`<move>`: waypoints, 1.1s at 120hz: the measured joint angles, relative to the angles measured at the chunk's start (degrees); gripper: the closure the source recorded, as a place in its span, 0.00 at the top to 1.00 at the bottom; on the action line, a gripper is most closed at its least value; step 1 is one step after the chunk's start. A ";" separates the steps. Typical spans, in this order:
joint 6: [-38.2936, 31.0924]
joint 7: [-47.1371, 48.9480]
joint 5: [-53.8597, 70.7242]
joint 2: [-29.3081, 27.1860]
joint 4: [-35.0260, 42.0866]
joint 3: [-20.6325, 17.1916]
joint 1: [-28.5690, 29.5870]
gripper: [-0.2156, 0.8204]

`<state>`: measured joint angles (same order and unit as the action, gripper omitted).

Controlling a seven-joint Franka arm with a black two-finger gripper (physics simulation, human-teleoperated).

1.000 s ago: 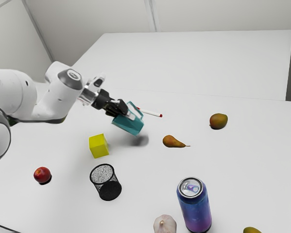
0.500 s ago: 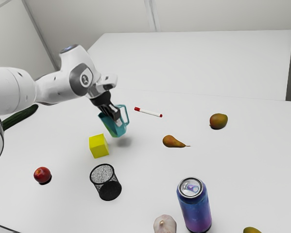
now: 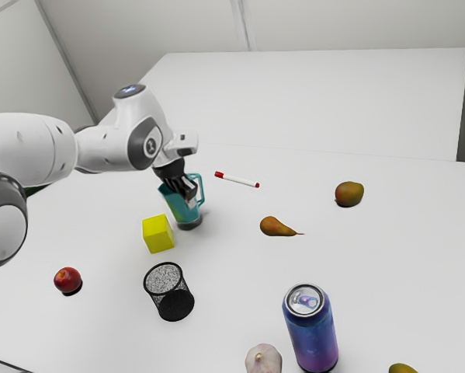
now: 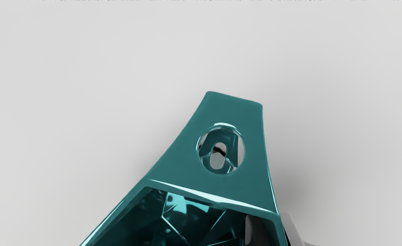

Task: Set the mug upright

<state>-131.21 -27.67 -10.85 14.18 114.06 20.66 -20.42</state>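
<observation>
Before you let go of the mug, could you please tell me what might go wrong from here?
The mug leans a little in the claw, so released at this angle it might tip over.
One finger is inside the mug and the other outside, so the inner one could catch the rim on its way out.
The yellow cube sits close by, so a sideways swing might knock it.
</observation>
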 joint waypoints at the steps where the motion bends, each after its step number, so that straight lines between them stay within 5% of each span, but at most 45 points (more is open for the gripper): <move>1: -0.04 0.07 0.02 -0.01 0.02 0.00 -0.05 0.05; 132: -2.31 10.13 6.53 -7.02 10.51 -3.99 -2.00 0.05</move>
<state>-133.53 -17.55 -4.32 7.16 124.57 16.67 -22.42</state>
